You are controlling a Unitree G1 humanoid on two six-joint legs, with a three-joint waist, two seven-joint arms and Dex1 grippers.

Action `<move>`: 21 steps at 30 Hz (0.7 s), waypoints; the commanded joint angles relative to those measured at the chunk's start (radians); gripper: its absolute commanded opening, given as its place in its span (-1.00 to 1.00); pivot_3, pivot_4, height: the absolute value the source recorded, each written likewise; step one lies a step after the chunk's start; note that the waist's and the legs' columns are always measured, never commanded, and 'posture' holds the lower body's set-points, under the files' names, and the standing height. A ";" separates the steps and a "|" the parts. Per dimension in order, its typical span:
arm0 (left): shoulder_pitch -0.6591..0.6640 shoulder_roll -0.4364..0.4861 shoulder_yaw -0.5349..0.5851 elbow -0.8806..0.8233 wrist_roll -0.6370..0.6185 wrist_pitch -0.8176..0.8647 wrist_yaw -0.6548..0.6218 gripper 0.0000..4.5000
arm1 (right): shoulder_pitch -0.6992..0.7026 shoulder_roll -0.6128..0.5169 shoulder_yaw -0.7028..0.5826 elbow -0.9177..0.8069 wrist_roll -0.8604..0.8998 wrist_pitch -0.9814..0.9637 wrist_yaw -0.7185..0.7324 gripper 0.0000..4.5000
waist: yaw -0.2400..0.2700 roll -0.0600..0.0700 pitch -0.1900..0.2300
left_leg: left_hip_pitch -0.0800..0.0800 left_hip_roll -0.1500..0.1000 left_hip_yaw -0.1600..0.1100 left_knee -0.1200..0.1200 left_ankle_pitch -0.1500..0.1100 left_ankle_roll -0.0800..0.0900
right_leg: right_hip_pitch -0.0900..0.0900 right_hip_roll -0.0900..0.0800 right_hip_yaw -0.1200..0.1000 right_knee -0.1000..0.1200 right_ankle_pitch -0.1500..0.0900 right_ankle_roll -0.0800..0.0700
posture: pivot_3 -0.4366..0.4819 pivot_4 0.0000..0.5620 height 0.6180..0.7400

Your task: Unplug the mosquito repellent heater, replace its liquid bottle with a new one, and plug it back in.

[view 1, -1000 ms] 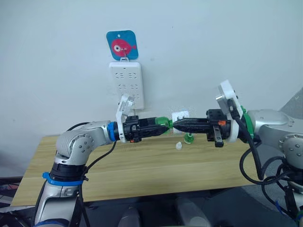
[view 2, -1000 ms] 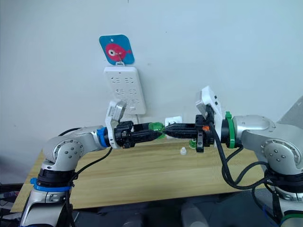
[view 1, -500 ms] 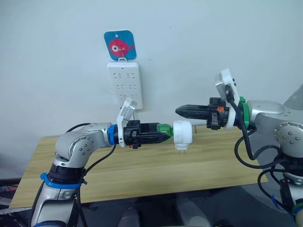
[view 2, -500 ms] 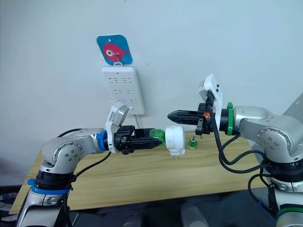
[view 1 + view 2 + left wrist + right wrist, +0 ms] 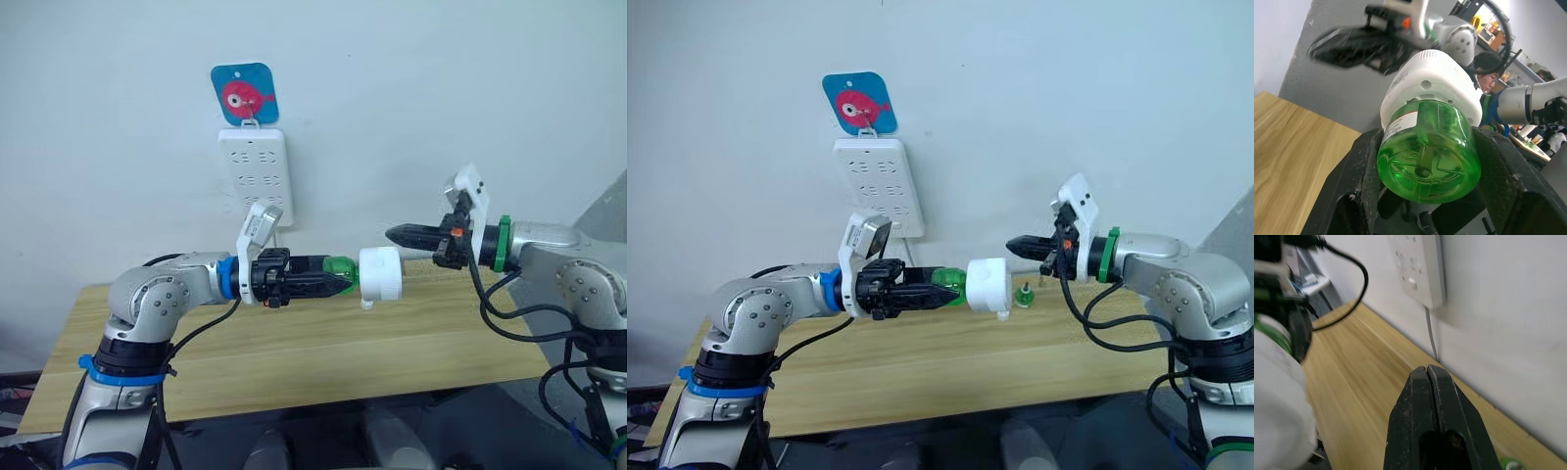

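Drawn back to the right since a moment before: right gripper (image 5: pixel 394 234), fingers pressed together, clear of the mosquito repellent heater (image 5: pixel 379 275). Held in mid-air above the wooden table (image 5: pixel 294 362) by its green bottle (image 5: pixel 339 269), clamped in the left gripper (image 5: pixel 345 281). Farther off, on the wall, power strip (image 5: pixel 254 173).

white heater (image 5: pixel 379 274) on a clear green bottle (image 5: pixel 1427 159), black fingers (image 5: pixel 1364 171) gripping; white power strip (image 5: pixel 254 174) under a blue tag (image 5: pixel 244 93) with pink fish at 12 o'clock.
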 commanded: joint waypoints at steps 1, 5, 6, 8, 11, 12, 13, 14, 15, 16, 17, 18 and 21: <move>-0.019 0.004 0.039 -0.006 -0.033 0.003 -0.001 0.06 | 0.019 -0.019 -0.005 -0.080 0.023 0.019 0.041 -1.00 | 0.000 0.000 0.000 | 0.000 0.000 0.000 0.000 0.000 0.000 | 0.000 0.000 0.000 0.000 0.000 0.000 | -0.48 -0.78 1.00; -0.023 -0.011 0.051 0.012 -0.034 -0.005 0.022 0.06 | 0.032 -0.021 -0.029 -0.139 0.096 0.075 0.071 -1.00 | 0.000 0.000 0.000 | 0.000 0.000 0.000 0.000 0.000 0.000 | 0.000 0.000 0.000 0.000 0.000 0.000 | -0.48 -0.78 1.00; -0.024 -0.015 0.053 0.017 -0.031 -0.009 0.029 0.06 | 0.031 -0.023 -0.033 -0.153 0.112 0.087 0.077 -1.00 | 0.001 0.000 0.000 | 0.000 0.000 0.000 0.000 0.000 0.000 | 0.000 0.000 0.000 0.000 0.000 0.000 | -0.48 -0.78 1.00; -0.027 -0.022 0.055 0.028 -0.021 -0.021 0.041 0.06 | 0.027 -0.023 -0.050 -0.177 0.160 0.119 0.080 -1.00 | 0.001 0.000 0.000 | 0.000 0.000 0.000 0.000 0.000 0.000 | 0.000 0.000 0.000 0.000 0.000 0.000 | -0.48 -0.78 1.00; -0.036 -0.034 0.060 0.047 -0.012 -0.032 0.062 0.06 | 0.016 -0.021 -0.066 -0.206 0.223 0.155 0.077 -1.00 | 0.001 0.000 0.000 | 0.000 0.000 0.000 0.000 0.000 0.000 | 0.000 0.000 0.000 0.000 0.000 0.000 | -0.49 -0.78 1.00; -0.037 -0.036 0.059 0.049 -0.007 -0.035 0.064 0.06 | 0.012 -0.021 -0.070 -0.214 0.243 0.163 0.074 -1.00 | 0.001 0.000 0.000 | 0.000 0.000 0.000 0.000 0.000 0.000 | 0.000 0.000 0.000 0.000 0.000 0.000 | -0.49 -0.78 1.00; -0.037 -0.038 0.059 0.051 -0.002 -0.040 0.069 0.06 | 0.010 -0.021 -0.075 -0.219 0.262 0.172 0.069 -1.00 | 0.001 0.000 0.000 | 0.000 0.000 0.000 0.000 0.000 0.000 | 0.000 0.000 0.000 0.000 0.000 0.000 | -0.49 -0.78 1.00; -0.036 -0.039 0.056 0.052 0.006 -0.046 0.070 0.06 | 0.008 -0.020 -0.080 -0.223 0.280 0.178 0.063 -1.00 | 0.001 0.000 0.000 | 0.000 0.000 0.000 0.000 0.000 0.000 | 0.000 0.000 0.000 0.000 0.000 0.000 | -0.49 -0.78 1.00; -0.033 -0.039 0.053 0.052 0.013 -0.054 0.068 0.06 | 0.007 -0.021 -0.083 -0.226 0.291 0.182 0.058 -1.00 | 0.001 0.000 0.000 | 0.000 0.000 0.000 0.000 0.000 0.000 | 0.000 0.000 0.000 0.000 0.000 0.000 | -0.49 -0.78 1.00; -0.031 -0.039 0.050 0.054 0.022 -0.063 0.066 0.06 | 0.005 -0.023 -0.085 -0.227 0.300 0.185 0.054 -1.00 | 0.001 0.000 0.000 | 0.000 0.000 0.000 0.000 0.000 0.000 | 0.000 0.000 0.000 0.000 0.000 0.000 | -0.49 -0.78 1.00; -0.029 -0.039 0.048 0.055 0.030 -0.071 0.065 0.06 | 0.003 -0.023 -0.087 -0.227 0.308 0.187 0.049 -1.00 | 0.001 0.000 0.000 | 0.000 0.000 0.000 0.000 0.000 0.000 | 0.000 0.000 0.000 0.000 0.000 0.000 | -0.49 -0.78 1.00; -0.026 -0.039 0.045 0.056 0.041 -0.080 0.061 0.06 | 0.000 -0.023 -0.089 -0.226 0.317 0.188 0.042 -1.00 | 0.001 0.000 0.000 | 0.000 0.000 0.000 0.000 0.000 0.000 | 0.000 0.000 0.000 0.000 0.000 0.000 | -0.49 -0.78 1.00; -0.021 -0.041 0.037 0.059 0.073 -0.106 0.059 0.06 | -0.011 -0.019 -0.096 -0.222 0.350 0.194 0.020 -1.00 | 0.001 0.000 0.000 | 0.000 0.000 0.000 0.000 0.000 0.000 | 0.000 0.000 0.000 0.000 0.000 0.000 | -0.49 -0.78 1.00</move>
